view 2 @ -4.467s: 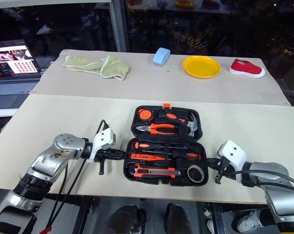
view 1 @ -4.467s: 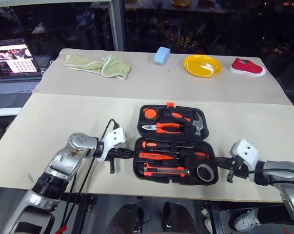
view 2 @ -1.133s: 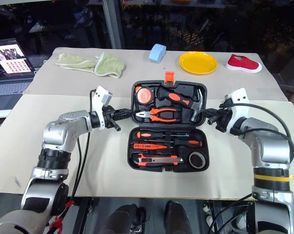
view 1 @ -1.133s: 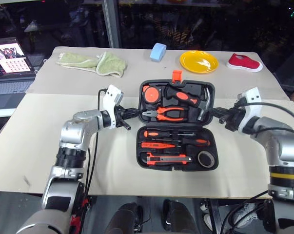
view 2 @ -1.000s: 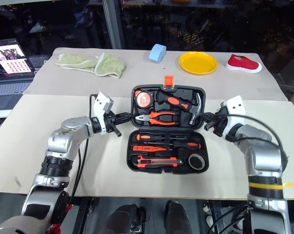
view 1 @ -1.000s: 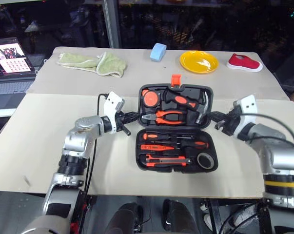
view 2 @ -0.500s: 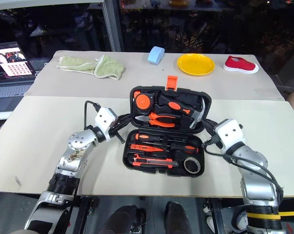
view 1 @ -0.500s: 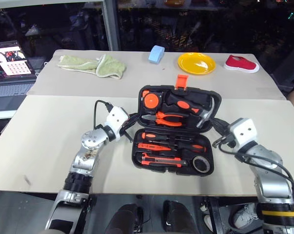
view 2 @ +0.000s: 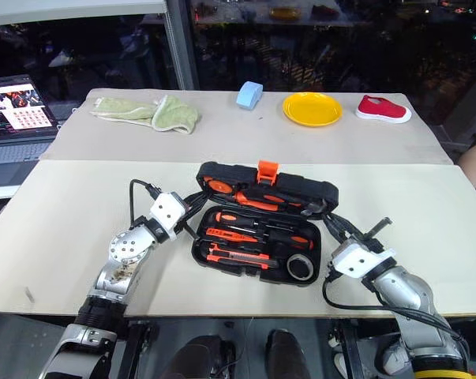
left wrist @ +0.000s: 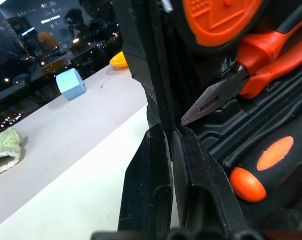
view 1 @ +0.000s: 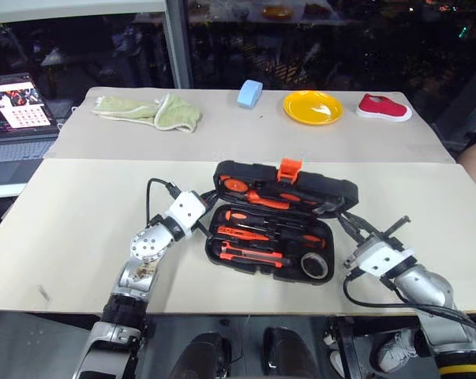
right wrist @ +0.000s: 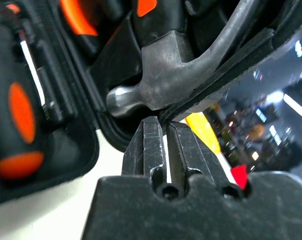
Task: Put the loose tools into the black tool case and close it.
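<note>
The black tool case [view 1: 222, 238] lies at the middle of the near table with its lid [view 1: 332, 193] tilted about halfway over the base, orange latch [view 1: 289, 168] on top. In the base lie two screwdrivers [view 1: 261, 223], the slim orange tester [view 1: 241, 234], the utility knife [view 1: 249, 257] and the tape roll [view 1: 314, 265]. Pliers [left wrist: 251, 65] and a hammer [right wrist: 176, 70] sit in the lid. My left gripper [view 1: 210, 204] is shut, its tips [left wrist: 168, 131] against the lid's left edge. My right gripper [view 1: 342, 221], also shut, has its tips [right wrist: 166, 122] against the lid's right edge.
On the far table lie a green cloth [view 1: 155, 110], a blue block [view 1: 249, 91], a yellow plate [view 1: 312, 106] and a red shoe [view 1: 384, 106]. An open laptop [view 1: 16, 110] stands at the far left. Bare tabletop lies on both sides of the case.
The lid has swung from nearly flat to about halfway over the base. Both grippers have risen and rolled, staying shut at the lid's side edges.
</note>
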`<move>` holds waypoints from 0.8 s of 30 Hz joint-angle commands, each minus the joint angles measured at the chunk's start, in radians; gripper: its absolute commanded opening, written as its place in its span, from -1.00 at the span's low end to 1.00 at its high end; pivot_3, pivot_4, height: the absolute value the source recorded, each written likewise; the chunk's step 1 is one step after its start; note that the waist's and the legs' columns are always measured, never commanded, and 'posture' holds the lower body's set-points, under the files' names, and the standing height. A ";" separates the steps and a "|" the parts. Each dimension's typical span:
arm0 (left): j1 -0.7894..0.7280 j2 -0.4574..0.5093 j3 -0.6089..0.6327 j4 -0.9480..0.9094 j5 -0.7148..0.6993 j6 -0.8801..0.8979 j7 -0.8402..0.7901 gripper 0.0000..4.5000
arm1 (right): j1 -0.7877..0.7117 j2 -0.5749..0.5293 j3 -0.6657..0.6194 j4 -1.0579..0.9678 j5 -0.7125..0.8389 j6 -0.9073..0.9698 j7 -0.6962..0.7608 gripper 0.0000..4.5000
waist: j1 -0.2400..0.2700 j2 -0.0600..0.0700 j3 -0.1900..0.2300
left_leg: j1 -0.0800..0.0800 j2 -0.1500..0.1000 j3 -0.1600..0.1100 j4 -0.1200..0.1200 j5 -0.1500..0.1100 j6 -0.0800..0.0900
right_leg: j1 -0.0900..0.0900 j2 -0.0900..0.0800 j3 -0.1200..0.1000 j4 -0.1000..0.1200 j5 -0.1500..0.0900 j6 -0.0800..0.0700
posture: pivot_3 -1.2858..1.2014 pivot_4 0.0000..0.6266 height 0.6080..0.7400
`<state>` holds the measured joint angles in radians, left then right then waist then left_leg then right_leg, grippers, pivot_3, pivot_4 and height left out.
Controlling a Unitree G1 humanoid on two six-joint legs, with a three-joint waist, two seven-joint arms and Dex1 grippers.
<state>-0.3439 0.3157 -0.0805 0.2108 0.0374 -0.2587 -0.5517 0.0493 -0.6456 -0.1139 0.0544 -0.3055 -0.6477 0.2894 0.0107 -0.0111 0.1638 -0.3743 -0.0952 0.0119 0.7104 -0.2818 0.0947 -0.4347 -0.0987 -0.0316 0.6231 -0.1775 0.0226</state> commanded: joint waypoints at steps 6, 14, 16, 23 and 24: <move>0.082 0.121 0.108 -0.118 -0.090 0.087 -0.035 -0.27 | 0.281 -0.140 -0.053 -0.223 0.280 0.077 0.205 -0.07 | 0.002 0.001 0.000 | 0.001 0.001 0.001 -0.001 -0.001 0.002 | 0.002 0.002 0.005 0.001 0.000 -0.004 | 0.03 -0.52 0.88; -0.029 0.286 0.173 0.075 -0.142 0.168 -0.140 0.87 | 0.719 -0.344 -0.366 -0.498 0.947 0.673 0.664 0.38 | 0.010 -0.004 0.001 | 0.005 0.006 0.001 -0.008 -0.005 0.006 | 0.009 0.006 0.006 -0.013 -0.004 0.001 | 0.03 -0.52 0.88; -0.100 0.286 0.138 0.139 -0.143 0.193 -0.203 0.87 | 0.715 -0.348 -0.355 -0.520 0.948 0.716 0.691 0.38 | 0.015 -0.006 0.001 | 0.007 0.007 0.000 -0.008 -0.005 0.007 | 0.011 0.005 0.005 -0.014 -0.005 0.002 | 0.03 -0.52 0.88; -0.334 0.228 0.028 0.365 -0.109 0.161 -0.363 0.77 | 0.583 -0.319 -0.216 -0.608 0.897 0.832 0.683 -0.75 | 0.032 -0.007 0.001 | 0.002 0.005 0.001 -0.008 -0.006 0.006 | 0.006 0.005 0.006 -0.015 0.000 -0.003 | 0.03 -0.52 0.88; -0.385 0.209 0.005 0.417 -0.101 0.154 -0.395 0.64 | 0.557 -0.315 -0.176 -0.621 0.877 0.841 0.683 -0.90 | 0.034 -0.008 0.001 | -0.001 0.005 0.001 -0.008 -0.004 0.001 | 0.004 0.005 0.006 -0.014 0.001 -0.004 | 0.03 -0.52 0.88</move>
<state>-0.6721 0.5380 -0.0512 0.5885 -0.0766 -0.0733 -0.9017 0.6270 -0.9660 -0.3302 -0.5271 0.5915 0.1724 0.9749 0.0450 -0.0190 0.1643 -0.3782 -0.0904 0.0128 0.7025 -0.2854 0.0947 -0.4329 -0.0940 -0.0262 0.6090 -0.1767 0.0188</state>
